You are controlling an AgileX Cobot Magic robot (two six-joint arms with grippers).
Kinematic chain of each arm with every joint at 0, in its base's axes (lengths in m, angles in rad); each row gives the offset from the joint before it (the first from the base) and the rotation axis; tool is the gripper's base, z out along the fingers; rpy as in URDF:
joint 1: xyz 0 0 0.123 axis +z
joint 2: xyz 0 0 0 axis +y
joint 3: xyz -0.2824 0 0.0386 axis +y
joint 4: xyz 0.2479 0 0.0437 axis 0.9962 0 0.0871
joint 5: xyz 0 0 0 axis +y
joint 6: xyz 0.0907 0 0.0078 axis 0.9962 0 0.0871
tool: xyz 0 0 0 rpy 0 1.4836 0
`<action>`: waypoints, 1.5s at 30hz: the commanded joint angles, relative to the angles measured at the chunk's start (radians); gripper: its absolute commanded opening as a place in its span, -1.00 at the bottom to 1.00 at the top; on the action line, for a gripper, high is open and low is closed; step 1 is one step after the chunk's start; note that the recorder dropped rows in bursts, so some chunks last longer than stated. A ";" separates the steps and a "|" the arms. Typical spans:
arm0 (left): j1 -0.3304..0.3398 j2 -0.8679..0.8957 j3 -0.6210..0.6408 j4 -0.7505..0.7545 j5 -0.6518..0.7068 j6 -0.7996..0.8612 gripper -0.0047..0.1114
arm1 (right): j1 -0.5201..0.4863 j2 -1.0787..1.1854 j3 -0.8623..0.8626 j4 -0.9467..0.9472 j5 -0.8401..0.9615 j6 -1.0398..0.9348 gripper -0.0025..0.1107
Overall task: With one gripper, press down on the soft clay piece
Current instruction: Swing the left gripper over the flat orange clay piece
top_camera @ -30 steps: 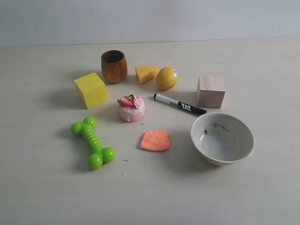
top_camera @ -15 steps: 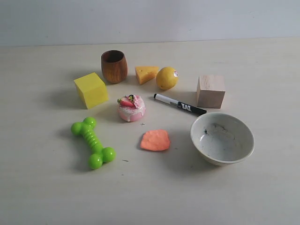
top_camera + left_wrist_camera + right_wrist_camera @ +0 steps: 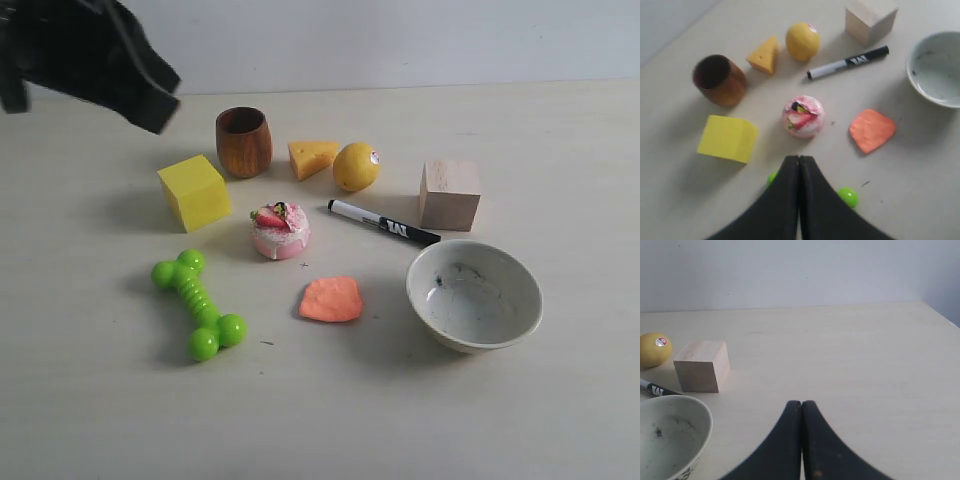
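Exterior view: the soft clay piece (image 3: 331, 299) lies flat on the table (image 3: 560, 420), near the toy cake (image 3: 280, 231), on the cake's camera-near side and a little toward the bowl (image 3: 470, 342). Nothing touches it. The left arm (image 3: 85, 50) is a dark blur high up, well beyond the cake and past the yellow block (image 3: 193, 191). Its jaw state is unreadable here. The green bone toy (image 3: 198, 303) sits on the cake's other near side, apart from the clay.

Left wrist view: the left gripper (image 3: 799, 165) has its fingers pressed together with nothing between them. The cake (image 3: 803, 116) sits just ahead of the tip, and the clay (image 3: 872, 130) is beside the cake on the side of the bowl (image 3: 912, 65), clear of both. The bone's green ends (image 3: 847, 196) peek out from under the fingers.

Right wrist view: the right gripper (image 3: 801, 407) is also clamped tight and empty. Only the wooden cube (image 3: 702, 365), the lemon (image 3: 655, 349), the end of the marker and part of the bowl (image 3: 707, 422) show. Neither cake nor clay is visible.

Step, as I judge it: approach only, the press is not started. The left arm looks like the working one. The next move calls for carrying the closed tip past the cake, centring it over the clay, then pushing straight down gently. Watch for clipping the cake or the bone on the way.
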 commanded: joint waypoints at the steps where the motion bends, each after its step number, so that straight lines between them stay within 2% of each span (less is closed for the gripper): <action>1: -0.053 0.206 -0.135 -0.061 0.085 0.057 -0.92 | 0.002 -0.007 0.005 -0.001 -0.014 -0.006 -0.96; 7: -0.099 0.391 -0.238 -0.161 0.108 0.059 -0.92 | 0.002 -0.007 0.005 -0.001 -0.014 -0.006 -0.96; 15: -0.099 0.405 -0.238 -0.228 0.034 0.057 -0.92 | 0.002 -0.007 0.005 -0.001 -0.014 -0.006 -0.96; 24: -0.099 0.419 -0.238 -0.318 0.066 0.027 -0.91 | 0.002 -0.007 0.005 -0.001 -0.014 -0.006 -0.96; 27: -0.099 0.482 -0.238 -0.318 0.134 0.023 -0.91 | 0.002 -0.007 0.005 -0.001 -0.014 -0.006 -0.96; 31: -0.099 0.582 -0.261 -0.227 0.198 -0.029 -0.91 | 0.002 -0.007 0.005 -0.001 -0.014 -0.006 -0.96; 37: -0.125 0.695 -0.418 -0.182 0.253 -0.110 -0.92 | 0.002 -0.007 0.005 -0.001 -0.014 -0.006 -0.96; 42: -0.185 0.769 -0.508 -0.033 0.302 -0.344 -0.92 | 0.002 -0.007 0.005 -0.001 -0.014 -0.006 -0.96; 45: -0.212 0.820 -0.566 0.018 0.371 -0.421 -0.92 | 0.002 -0.007 0.005 -0.001 -0.014 -0.006 -0.96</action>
